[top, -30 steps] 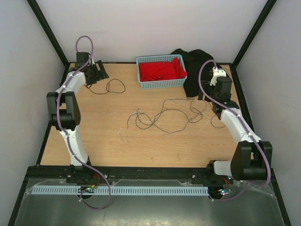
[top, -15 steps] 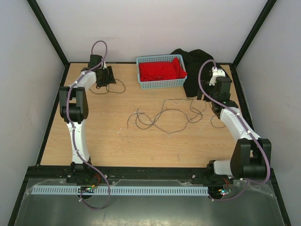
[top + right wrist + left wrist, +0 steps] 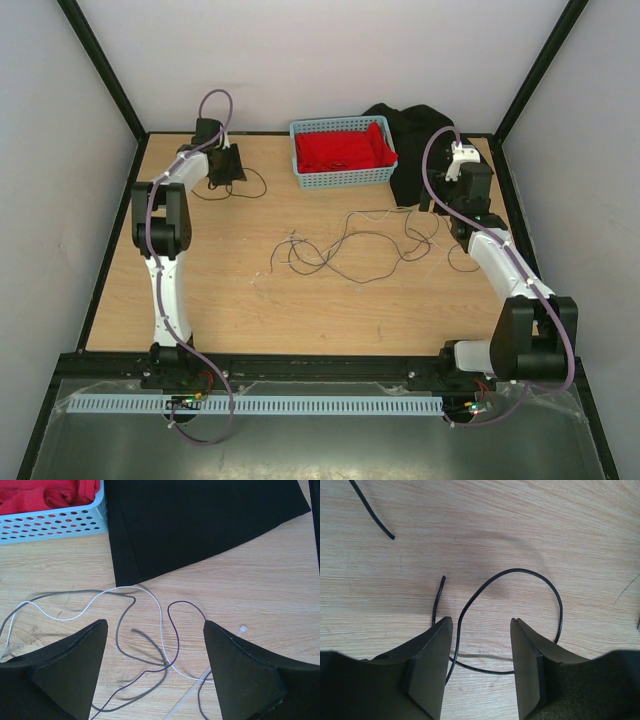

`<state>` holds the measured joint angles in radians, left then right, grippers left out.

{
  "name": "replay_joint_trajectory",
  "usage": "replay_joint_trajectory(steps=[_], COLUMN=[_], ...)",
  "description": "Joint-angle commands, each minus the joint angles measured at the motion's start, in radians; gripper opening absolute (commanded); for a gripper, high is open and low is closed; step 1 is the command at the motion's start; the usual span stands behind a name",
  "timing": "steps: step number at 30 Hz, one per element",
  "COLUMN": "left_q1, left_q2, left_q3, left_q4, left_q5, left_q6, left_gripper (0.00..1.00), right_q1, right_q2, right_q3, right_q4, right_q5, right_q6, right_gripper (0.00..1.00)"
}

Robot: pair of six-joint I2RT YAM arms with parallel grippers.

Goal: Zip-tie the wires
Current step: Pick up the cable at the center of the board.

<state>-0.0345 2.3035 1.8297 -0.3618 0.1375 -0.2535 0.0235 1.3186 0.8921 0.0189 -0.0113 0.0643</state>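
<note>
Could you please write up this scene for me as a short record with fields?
table: wooden
wires: loose tangle mid-table, untied; one separate black loop at far left
left gripper: jaws apart, astride that loop, not gripping it
right gripper: jaws wide, empty, above the tangle's right end
zip tie: white, lying on the table among the strands there
basket: blue, holds red cloth
black cloth: right of the basket
</note>
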Motion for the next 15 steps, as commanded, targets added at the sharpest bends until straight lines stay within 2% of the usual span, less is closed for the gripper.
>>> replay_joint_trajectory(steps=[1,4,6,12,15], left_q1=[-0.007,-0.007,-0.007,-0.007,-0.006], left_q2=[0.016,0.020,0.025,0.025,-0.004], left_q3=[0.013,-0.001,-0.005,-0.015,-0.017], left_q4=[-0.006,-0.005,-0.006,0.005,0.013], left_q5=[0.001,0.006,0.015,0.040,0.041], left_q6=[-0.004,-0.009,-0.008,-0.003,-0.004], left_gripper=[0.51,0.47,0.39,0.02,0.00], right_q1=[-0.001,-0.002,-0.001,-0.001,-0.001], right_q2=[-0.029,-0.029,-0.030,-0.036,-0.042], right_q3=[0.000,-0.003,-0.005,-0.009,-0.010], right_q4=[0.033,0.036,0.039,0.042,0.047], right_q5=[0.010,0.010,0.011,0.003,-0.005], right_q6=[-0.004,-0.006,-0.008,-0.008,-0.006], right_gripper=[0.88,0.88,0.88,0.87,0.87])
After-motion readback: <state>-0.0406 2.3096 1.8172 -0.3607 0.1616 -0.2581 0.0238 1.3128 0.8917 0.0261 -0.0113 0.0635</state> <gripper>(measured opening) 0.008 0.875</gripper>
